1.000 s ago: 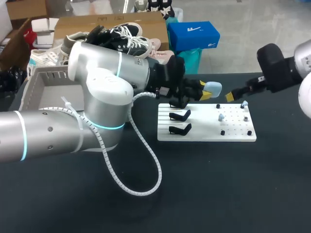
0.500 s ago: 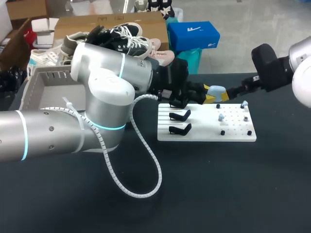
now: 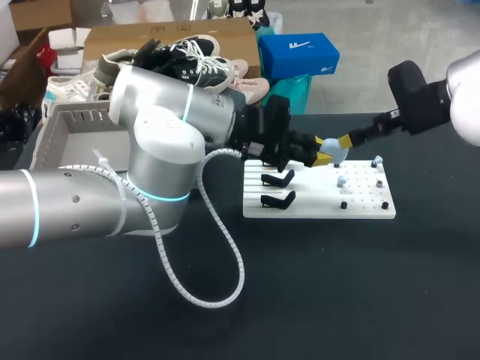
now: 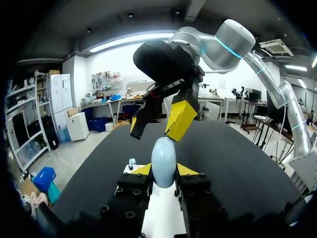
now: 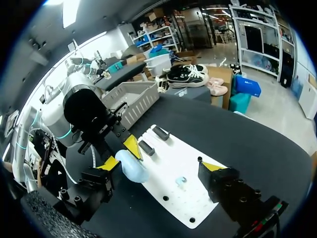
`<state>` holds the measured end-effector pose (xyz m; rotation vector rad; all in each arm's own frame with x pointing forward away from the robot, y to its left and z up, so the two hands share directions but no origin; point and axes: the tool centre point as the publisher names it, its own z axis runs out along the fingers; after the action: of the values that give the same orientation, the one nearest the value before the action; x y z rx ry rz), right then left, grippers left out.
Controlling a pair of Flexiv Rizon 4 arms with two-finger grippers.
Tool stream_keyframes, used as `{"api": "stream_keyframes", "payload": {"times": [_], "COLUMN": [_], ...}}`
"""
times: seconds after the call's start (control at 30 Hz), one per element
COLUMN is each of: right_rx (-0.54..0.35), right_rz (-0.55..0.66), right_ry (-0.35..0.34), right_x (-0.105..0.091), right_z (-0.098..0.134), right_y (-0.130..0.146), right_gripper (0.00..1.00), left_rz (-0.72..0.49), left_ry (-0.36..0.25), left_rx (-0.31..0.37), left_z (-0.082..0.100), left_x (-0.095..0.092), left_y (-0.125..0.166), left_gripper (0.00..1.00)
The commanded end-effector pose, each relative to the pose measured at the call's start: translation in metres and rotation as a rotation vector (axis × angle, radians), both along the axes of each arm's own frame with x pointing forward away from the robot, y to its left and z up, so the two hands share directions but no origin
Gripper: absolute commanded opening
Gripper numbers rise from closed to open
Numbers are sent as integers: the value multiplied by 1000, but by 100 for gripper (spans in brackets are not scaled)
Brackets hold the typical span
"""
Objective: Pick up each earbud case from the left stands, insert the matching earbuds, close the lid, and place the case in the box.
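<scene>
Left arm [image 3: 157, 135] lies across desk [image 3: 337, 300], screening grey box [image 3: 56, 139]. Black stands [image 3: 277, 180] crowd white board [image 3: 322, 204] left end. Right arm [image 3: 416, 105] hangs over board's far edge. Passage: desk's near side.

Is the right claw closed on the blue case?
No, the right claw is wide open; the left claw grips the case.

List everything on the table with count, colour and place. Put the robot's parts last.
earbud case: one, pale blue, held above the white board
white board: one, white, middle-right of the table
stands: two clear, a third partly hidden, black, board's left side
earbuds: two seen, pale blue, board's right side
box: one, grey, table's left rear
table: one, black
left tool: one, yellow tips, shut on the earbud case
right tool: one, yellow tips, open, close by the case
</scene>
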<state>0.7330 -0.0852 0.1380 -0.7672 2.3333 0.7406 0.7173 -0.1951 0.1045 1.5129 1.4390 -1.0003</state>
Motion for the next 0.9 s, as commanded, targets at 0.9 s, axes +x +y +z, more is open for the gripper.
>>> {"api": "stream_keyframes", "payload": {"times": [0.9], "right_rx": [-9], "right_rz": [41], "right_ry": [18], "right_x": [6], "right_z": [-13], "right_y": [-1], "right_gripper": [100], "left_rz": [72], "left_ry": [-9], "left_rx": [-63], "left_z": [8], "left_x": [14], "left_y": [-1], "left_gripper": [0]}}
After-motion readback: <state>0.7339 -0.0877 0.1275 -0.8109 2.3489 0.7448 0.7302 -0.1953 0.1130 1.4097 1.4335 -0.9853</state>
